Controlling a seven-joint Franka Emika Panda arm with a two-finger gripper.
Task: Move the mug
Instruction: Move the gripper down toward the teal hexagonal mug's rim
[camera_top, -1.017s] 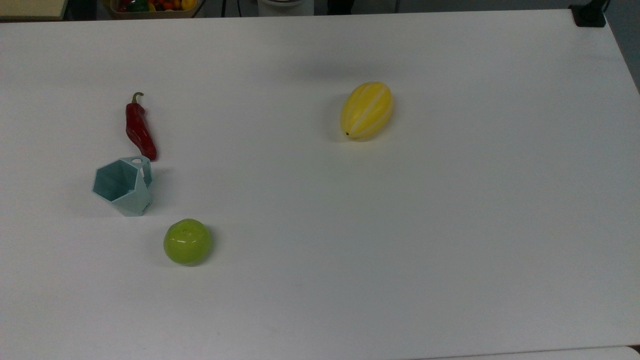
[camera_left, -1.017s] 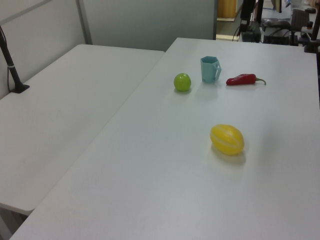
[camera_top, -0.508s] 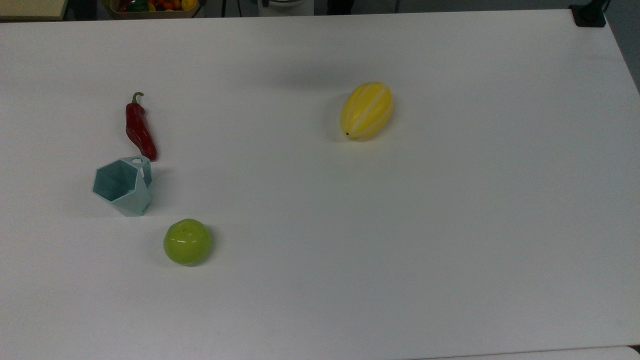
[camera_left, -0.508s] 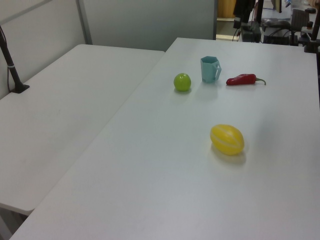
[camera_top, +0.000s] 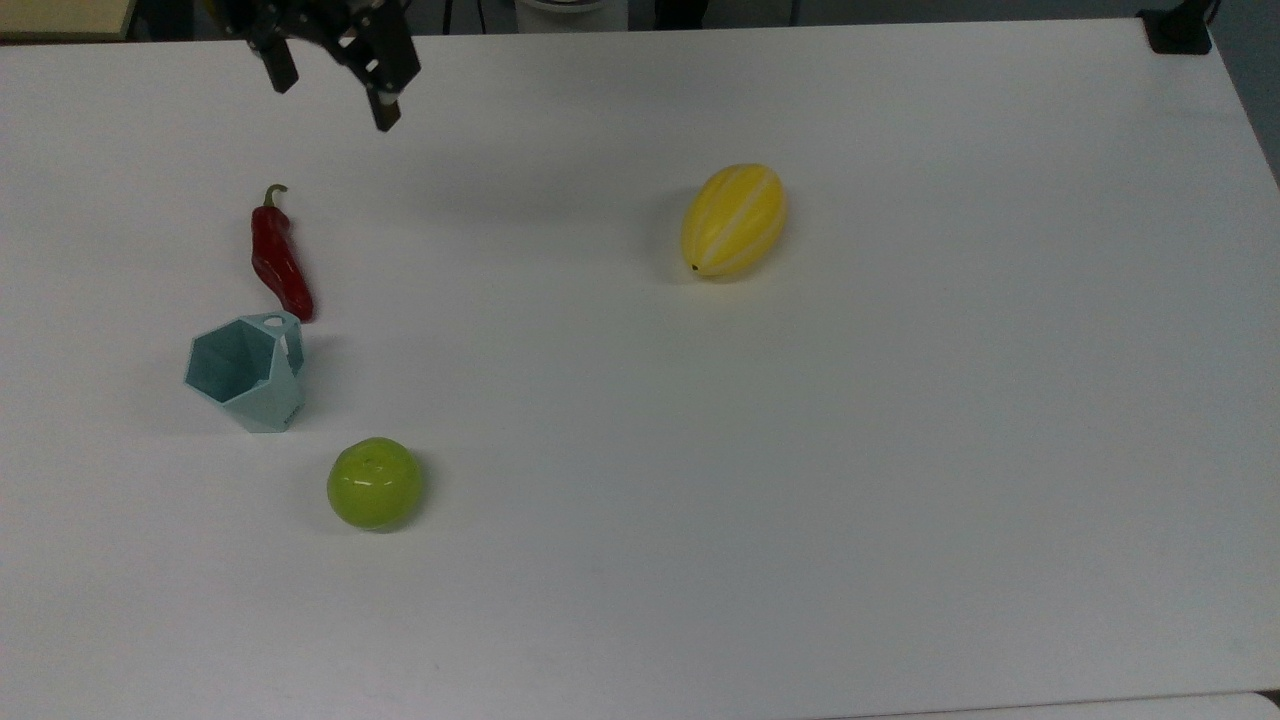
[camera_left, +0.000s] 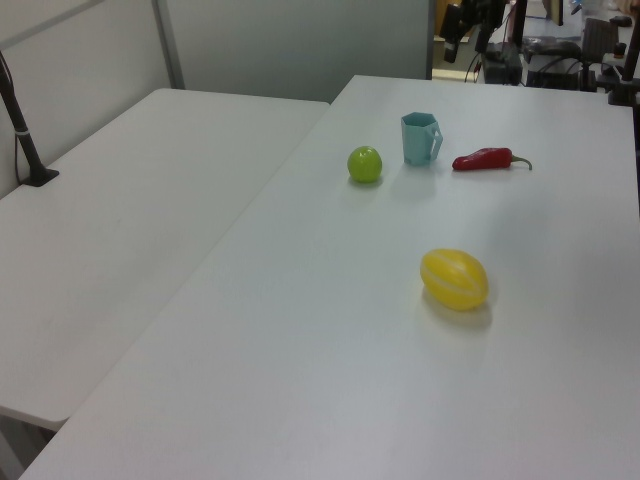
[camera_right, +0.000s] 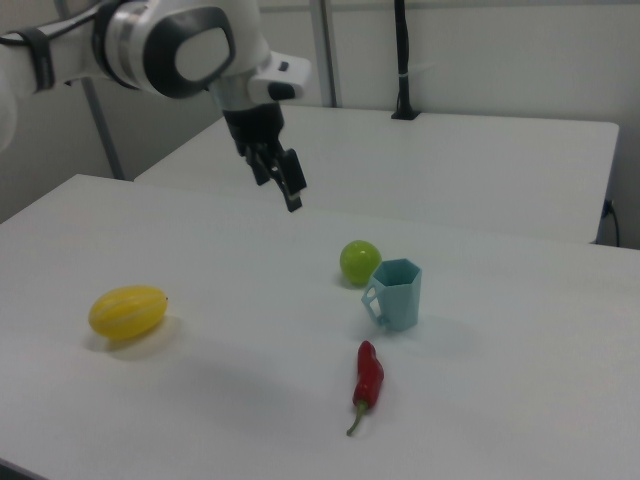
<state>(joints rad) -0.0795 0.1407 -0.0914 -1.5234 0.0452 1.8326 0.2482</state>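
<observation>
Four things sit on the white desk (camera_top: 900, 450): the mug (camera_top: 245, 372), a red chili pepper (camera_top: 279, 257), a green apple (camera_top: 374, 483) and a yellow melon (camera_top: 733, 220). Upright and untouched, the mug stands near the top view's left edge of the desk, between pepper and apple, its handle turned toward the pepper's tip just beside it. At the top view's far edge the gripper (camera_top: 332, 85) hangs above the desk, well apart from the mug, its fingers (camera_top: 384, 108) spread wide and holding nothing.
</observation>
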